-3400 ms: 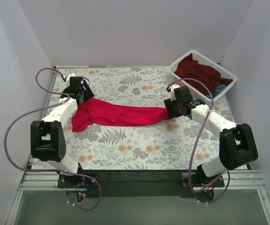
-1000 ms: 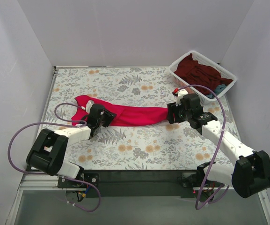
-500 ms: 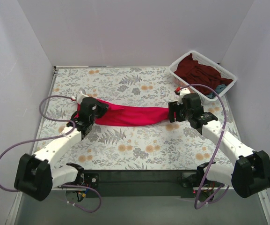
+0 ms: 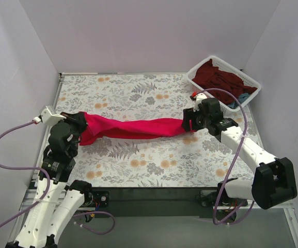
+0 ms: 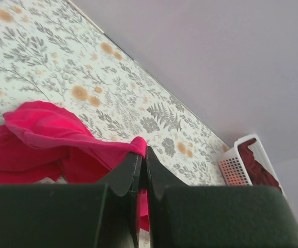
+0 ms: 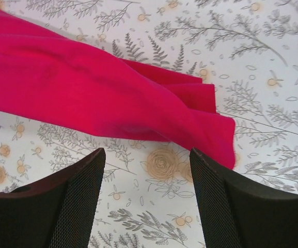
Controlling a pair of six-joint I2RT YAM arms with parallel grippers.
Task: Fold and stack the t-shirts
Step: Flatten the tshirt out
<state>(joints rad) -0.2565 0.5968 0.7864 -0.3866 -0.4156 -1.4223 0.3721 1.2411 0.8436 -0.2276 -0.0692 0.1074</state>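
The floral tabletop (image 4: 154,165) carries the crimson t-shirt (image 4: 138,127) across the middle of the top view as a twisted rope, not spread flat. Folding it like this would likely lock in creases. The basket (image 4: 191,77), upper right, holds the other t-shirts (image 4: 218,77). The left jaws are clenched on the shirt's left end by their tips only, so a tug could slip it free. The right jaws stand released over the right end. Pulled from one side, the cloth would probably drag and bunch.

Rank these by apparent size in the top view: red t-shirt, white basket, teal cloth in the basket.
Tied: the red t-shirt and the white basket, close in area, the shirt longer.
Smallest: the teal cloth.
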